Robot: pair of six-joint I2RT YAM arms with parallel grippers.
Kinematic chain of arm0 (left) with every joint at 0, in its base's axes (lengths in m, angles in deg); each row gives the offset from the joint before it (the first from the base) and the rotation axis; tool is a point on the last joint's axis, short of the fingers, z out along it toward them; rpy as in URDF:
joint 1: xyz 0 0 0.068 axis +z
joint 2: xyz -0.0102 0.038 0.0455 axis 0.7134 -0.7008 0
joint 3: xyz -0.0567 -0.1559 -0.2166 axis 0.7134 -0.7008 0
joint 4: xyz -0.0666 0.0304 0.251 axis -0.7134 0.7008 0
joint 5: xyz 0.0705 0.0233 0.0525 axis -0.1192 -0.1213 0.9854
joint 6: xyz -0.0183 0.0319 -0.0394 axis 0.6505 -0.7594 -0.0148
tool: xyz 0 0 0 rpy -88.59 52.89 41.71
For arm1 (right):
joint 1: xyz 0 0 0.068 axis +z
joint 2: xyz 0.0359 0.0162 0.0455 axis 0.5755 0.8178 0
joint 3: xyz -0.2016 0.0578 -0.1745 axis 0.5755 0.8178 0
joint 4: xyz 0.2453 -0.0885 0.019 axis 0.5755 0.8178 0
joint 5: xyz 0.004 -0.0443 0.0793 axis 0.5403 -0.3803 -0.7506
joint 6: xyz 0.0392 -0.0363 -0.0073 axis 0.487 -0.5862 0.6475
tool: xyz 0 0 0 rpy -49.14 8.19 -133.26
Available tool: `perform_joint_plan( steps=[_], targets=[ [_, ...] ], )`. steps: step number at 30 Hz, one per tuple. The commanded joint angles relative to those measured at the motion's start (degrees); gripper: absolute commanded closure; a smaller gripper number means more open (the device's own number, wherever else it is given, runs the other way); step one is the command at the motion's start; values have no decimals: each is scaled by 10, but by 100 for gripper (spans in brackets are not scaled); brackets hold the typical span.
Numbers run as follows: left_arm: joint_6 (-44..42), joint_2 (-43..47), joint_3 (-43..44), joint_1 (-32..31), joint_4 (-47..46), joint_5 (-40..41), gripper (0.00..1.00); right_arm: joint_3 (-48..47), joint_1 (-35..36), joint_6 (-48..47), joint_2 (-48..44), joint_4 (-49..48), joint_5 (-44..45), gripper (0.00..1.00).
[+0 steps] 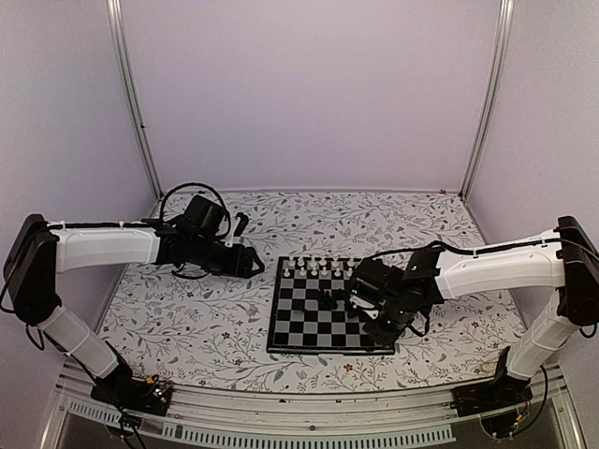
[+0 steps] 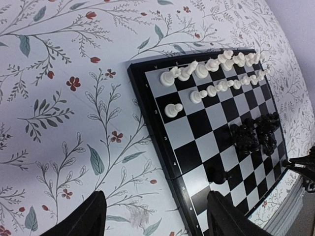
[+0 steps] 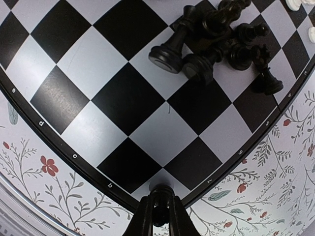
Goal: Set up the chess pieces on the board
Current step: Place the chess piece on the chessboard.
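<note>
The board lies in the middle of the table. White chess pieces stand in two rows at its far side. Black chess pieces lie in a heap near the board's middle, several of them tipped over. My right gripper is shut on a black piece that stands on the corner square at the board's near right. A lone black piece stands by itself on the board. My left gripper hangs open over the table cover at the board's left edge, with nothing between its fingers.
The floral table cover surrounds the board. White walls and metal posts close in the back and both sides. The white pawns stand in one even row.
</note>
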Motion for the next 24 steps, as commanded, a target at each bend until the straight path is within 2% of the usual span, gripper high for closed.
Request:
perform_joint_plan(
  steps=[1,8,14,20,24],
  targets=[
    [6,12,-8,6,-15,-11,28,-8,0,4,4,-4,1,87],
    [4,11,-9,6,-15,-18,28,-17,0,6,-8,17,-4,75],
    [2,12,-6,5,-10,-26,28,-58,1,12,-38,51,-7,70],
    [-47,-5,7,-17,0,-81,33,-135,0,0,-63,50,-3,68],
    [-92,-45,61,-57,52,-54,38,-141,0,-4,-69,16,11,67]
  ],
)
